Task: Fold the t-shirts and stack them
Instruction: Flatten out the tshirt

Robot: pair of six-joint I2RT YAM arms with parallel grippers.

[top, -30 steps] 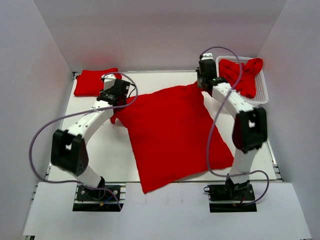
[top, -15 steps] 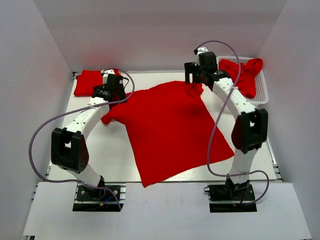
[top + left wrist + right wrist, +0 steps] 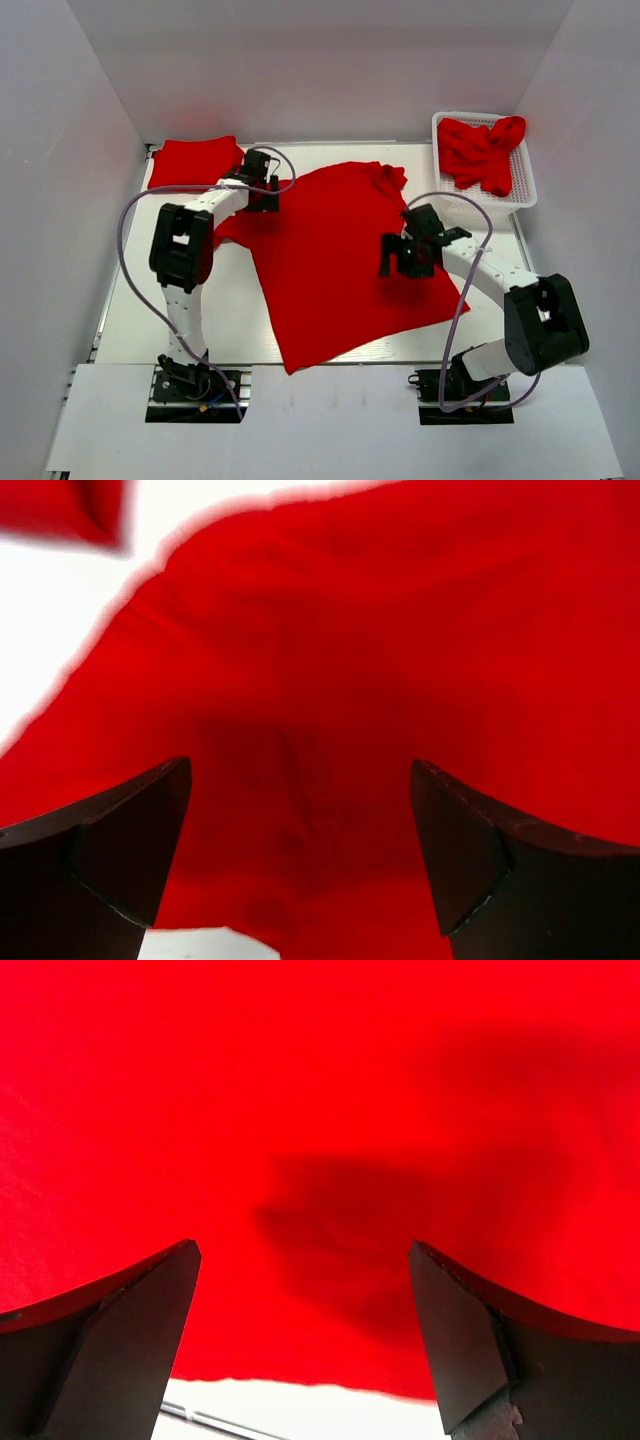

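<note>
At the far left corner a folded bright red fabric t-shirt (image 3: 195,160) lies flat and, in judgement, forms the base of the stack. The left pincer (image 3: 262,190) hovers low over the left shoulder area of the spread bright red short-sleeved fabric t-shirt (image 3: 330,270); its jaws stand wide apart and grasp nothing, as the left wrist view confirms. This spread shirt lies flat but askew across the middle of the table, hem toward the near edge, with fabric bunched at the far right corner near the collar. The right pincer (image 3: 402,256) hangs over the right part of the same shirt, jaws likewise released and empty. The step in hand appears to be the end of flattening; no fold is yet made. The next move calls for both pincers to descend, pinch matching edges, and carry one side over the other, after smoothing the bunched corner. At the far right a white plastic mesh basket (image 3: 525,198) holds crumpled red t-shirts (image 3: 480,150) awaiting their turn. The white table (image 3: 140,300) is smooth and matte; plain white walls (image 3: 300,70) enclose it on three sides.
</note>
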